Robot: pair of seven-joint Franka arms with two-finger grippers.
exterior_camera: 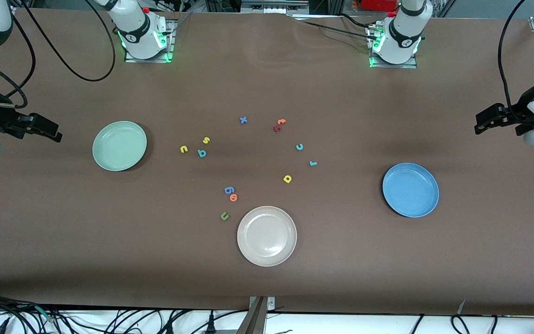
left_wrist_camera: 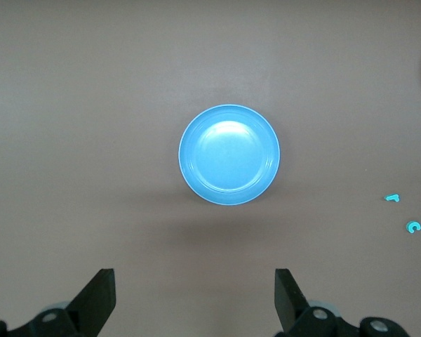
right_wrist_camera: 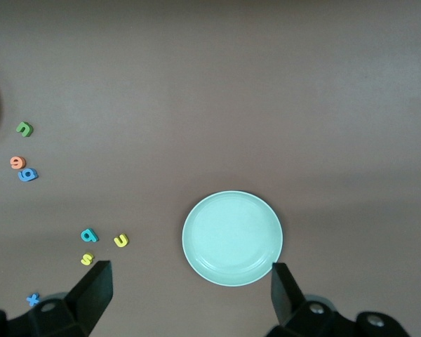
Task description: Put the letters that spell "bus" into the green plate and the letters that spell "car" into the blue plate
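The green plate (exterior_camera: 119, 145) (right_wrist_camera: 232, 238) lies toward the right arm's end of the table. Beside it lie the yellow u (exterior_camera: 184, 149) (right_wrist_camera: 121, 240), yellow s (exterior_camera: 206, 140) (right_wrist_camera: 88, 258) and teal b (exterior_camera: 202, 153) (right_wrist_camera: 90, 235). The blue plate (exterior_camera: 410, 189) (left_wrist_camera: 229, 154) lies toward the left arm's end. The teal c (exterior_camera: 299, 147) (left_wrist_camera: 413, 226), teal r (exterior_camera: 313, 163) (left_wrist_camera: 392, 198) and yellow a (exterior_camera: 287, 178) lie mid-table. My right gripper (exterior_camera: 49, 130) (right_wrist_camera: 189, 291) hangs open and holds nothing, over bare table beside the green plate. My left gripper (exterior_camera: 480, 121) (left_wrist_camera: 194, 295), also open with nothing in it, hangs over the table's end beside the blue plate.
A beige-white plate (exterior_camera: 267, 235) sits nearest the front camera. Beside it lie a green u (exterior_camera: 224, 215), an orange e (exterior_camera: 233, 197) and a blue g (exterior_camera: 229, 189). A blue x (exterior_camera: 243, 120) and orange and dark red letters (exterior_camera: 279, 125) lie farther from the camera.
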